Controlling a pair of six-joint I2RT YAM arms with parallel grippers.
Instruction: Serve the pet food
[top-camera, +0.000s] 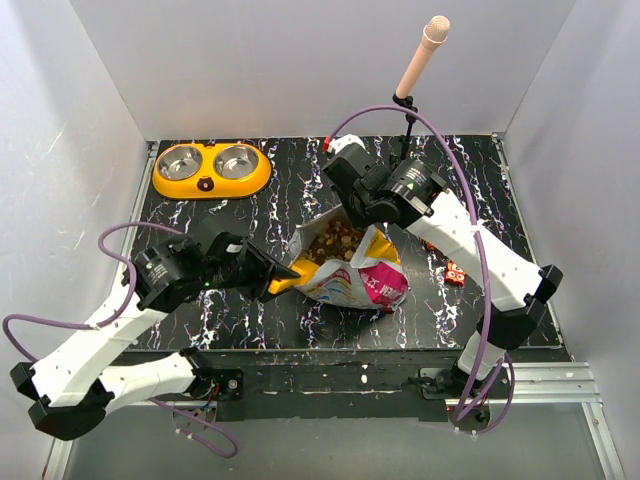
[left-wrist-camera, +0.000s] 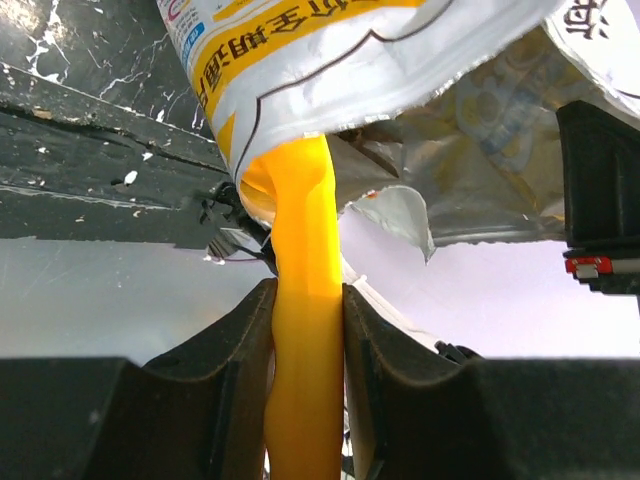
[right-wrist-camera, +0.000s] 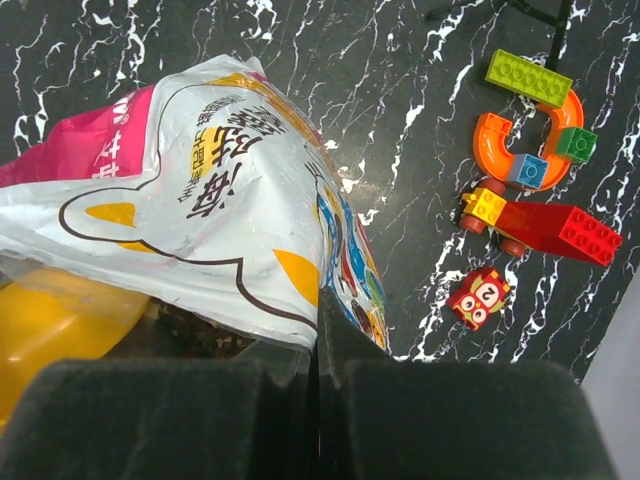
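The pet food (top-camera: 335, 240) is a heap of little brown bits inside the open bag (top-camera: 365, 282). The bag lies in the middle of the black bench (top-camera: 250, 205), and its open mouth faces up. The left claw (left-wrist-camera: 306, 300) is partly closed. Its two fingers squeeze a yellow handle (left-wrist-camera: 303, 420) from both sides. The handle runs in under the edge of the bag, so its other end is hidden. The right claw (right-wrist-camera: 315, 325) is closed all the way and pinches the thin edge of the bag near its mouth. A yellow dish (top-camera: 212, 168) with two shiny bowls sits near the far left corner of the bench, well apart from the bag. Some toy bricks (right-wrist-camera: 545, 225) lie on the bench to the right of the bag
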